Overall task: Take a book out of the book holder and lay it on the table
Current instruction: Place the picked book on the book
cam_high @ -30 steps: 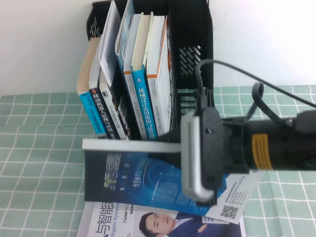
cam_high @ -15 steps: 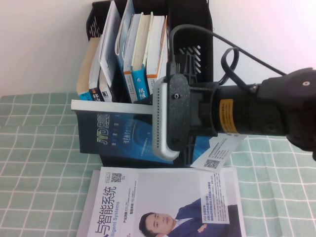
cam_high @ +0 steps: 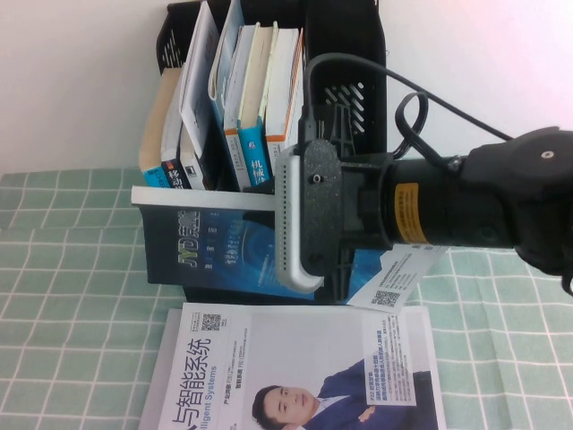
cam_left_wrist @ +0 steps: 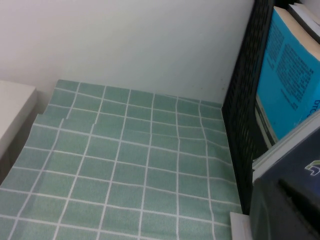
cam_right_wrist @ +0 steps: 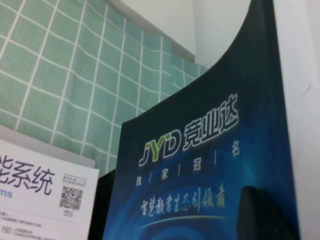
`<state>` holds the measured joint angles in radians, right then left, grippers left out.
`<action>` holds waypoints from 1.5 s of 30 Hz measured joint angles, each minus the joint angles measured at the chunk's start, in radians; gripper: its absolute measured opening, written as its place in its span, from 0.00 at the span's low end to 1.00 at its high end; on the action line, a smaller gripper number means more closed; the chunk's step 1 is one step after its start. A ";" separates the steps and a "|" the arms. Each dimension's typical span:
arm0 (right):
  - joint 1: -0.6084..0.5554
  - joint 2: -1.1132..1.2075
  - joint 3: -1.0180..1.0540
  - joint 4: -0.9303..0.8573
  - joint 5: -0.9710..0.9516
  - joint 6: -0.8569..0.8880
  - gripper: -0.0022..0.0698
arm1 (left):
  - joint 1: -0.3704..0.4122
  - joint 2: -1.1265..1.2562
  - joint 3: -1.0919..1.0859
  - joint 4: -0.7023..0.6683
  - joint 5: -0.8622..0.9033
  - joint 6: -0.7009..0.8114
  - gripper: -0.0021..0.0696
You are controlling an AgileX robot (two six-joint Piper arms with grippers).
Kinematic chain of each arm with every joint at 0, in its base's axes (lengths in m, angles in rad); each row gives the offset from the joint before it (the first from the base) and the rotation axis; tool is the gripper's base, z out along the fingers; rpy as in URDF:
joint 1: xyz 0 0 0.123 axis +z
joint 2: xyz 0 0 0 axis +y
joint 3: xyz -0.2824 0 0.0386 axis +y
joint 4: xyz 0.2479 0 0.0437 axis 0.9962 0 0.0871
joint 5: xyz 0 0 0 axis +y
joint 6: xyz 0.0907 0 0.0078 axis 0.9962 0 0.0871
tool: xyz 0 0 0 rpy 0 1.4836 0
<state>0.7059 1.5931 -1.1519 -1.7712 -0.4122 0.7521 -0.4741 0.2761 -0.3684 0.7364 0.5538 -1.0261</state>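
Note:
My right gripper (cam_high: 313, 219) is shut on the book (cam_high: 215, 246) and holds it roughly upright in the air in front of the book holder (cam_high: 345, 98). The book's dark blue back faces the front, with its white edge on top. In the right wrist view a black finger (cam_right_wrist: 265, 215) presses on the blue cover (cam_right_wrist: 200, 165). The wrist camera housing hides the jaws from above. The holder is a tall black slatted rack (cam_left_wrist: 245, 125) with several upright books. The left arm is outside the high view; its wrist view shows the table (cam_left_wrist: 125, 165) beside the rack and a blurred dark shape.
A white magazine picturing a man in a suit (cam_high: 295, 367) lies on the green checked table (cam_high: 72, 296) just below the held book. A white page corner with a QR code (cam_high: 394, 282) hangs under the book. A white wall stands behind.
The right gripper and the book have moved up the high view toward the holder, uncovering most of the magazine. Over the last half second they have barely shifted.

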 joint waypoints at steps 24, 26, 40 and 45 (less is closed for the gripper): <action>0.000 -0.067 0.125 0.000 0.113 -0.098 0.21 | 0.000 0.000 0.000 -0.011 0.000 0.002 0.03; 0.000 -0.065 0.125 0.000 0.118 -0.098 0.21 | 0.000 0.000 0.000 -0.011 0.000 0.002 0.03; 0.000 0.018 0.100 0.004 0.110 -0.111 0.21 | 0.000 0.000 0.000 -0.018 0.000 0.000 0.03; 0.018 0.032 0.073 0.004 0.110 -0.111 0.21 | 0.000 0.000 0.000 -0.018 0.000 0.000 0.03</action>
<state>0.7235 1.6249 -1.0784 -1.7672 -0.3018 0.6413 -0.4741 0.2761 -0.3684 0.7180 0.5538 -1.0263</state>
